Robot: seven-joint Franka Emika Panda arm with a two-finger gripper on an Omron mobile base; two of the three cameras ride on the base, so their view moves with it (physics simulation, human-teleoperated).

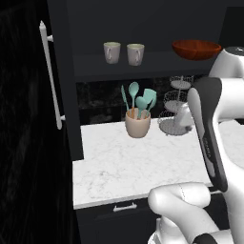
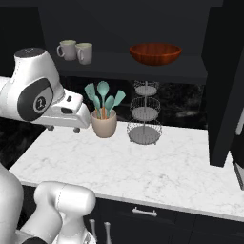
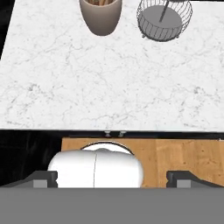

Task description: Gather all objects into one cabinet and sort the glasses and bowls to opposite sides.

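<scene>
Cabinet (image 1: 66, 86) shelf's got both cups (image 1: 112, 52) around 11 o'clock and the red-brown bowl (image 1: 196, 49) at 1. Beige pot (image 1: 137, 125) holds teal spoons (image 1: 141, 100). Gripper (image 3: 112, 178) fingers spread wide, gripping nothing.

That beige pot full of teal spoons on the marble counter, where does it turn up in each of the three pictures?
Left base view: the beige pot of teal spoons stands at centre, at the back of the white marble counter.
Right base view: left of centre.
Hand view: top edge, left of centre, its upper part cut off.
Shared landmark: the tiered wire stand just to the pot's right in each.
</scene>
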